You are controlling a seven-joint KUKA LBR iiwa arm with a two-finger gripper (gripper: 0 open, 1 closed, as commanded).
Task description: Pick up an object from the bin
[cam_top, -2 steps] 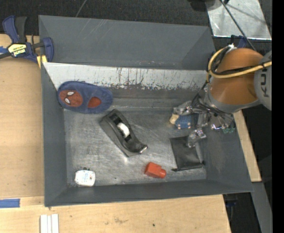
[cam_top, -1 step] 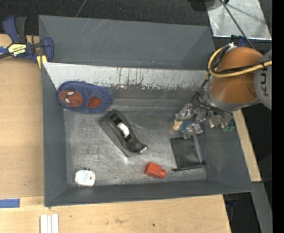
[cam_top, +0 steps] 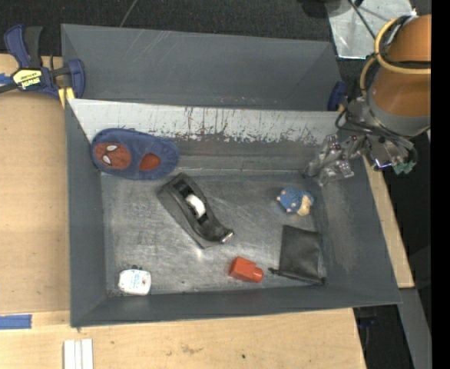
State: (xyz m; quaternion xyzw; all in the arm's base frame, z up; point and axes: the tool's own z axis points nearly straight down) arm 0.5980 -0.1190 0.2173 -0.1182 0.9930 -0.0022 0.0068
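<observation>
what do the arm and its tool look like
The arm has a rounded orange cover with a dark band across it, and a grey section below that. Thin dark cables loop loosely at the wrist. The tool is small and made of pale silvery metal that glints. No markings can be made out.

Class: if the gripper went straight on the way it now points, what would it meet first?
Probably the bare bin floor near its back right corner. The gripper seems to point down, beside the small blue toy. Depth is unclear.
</observation>
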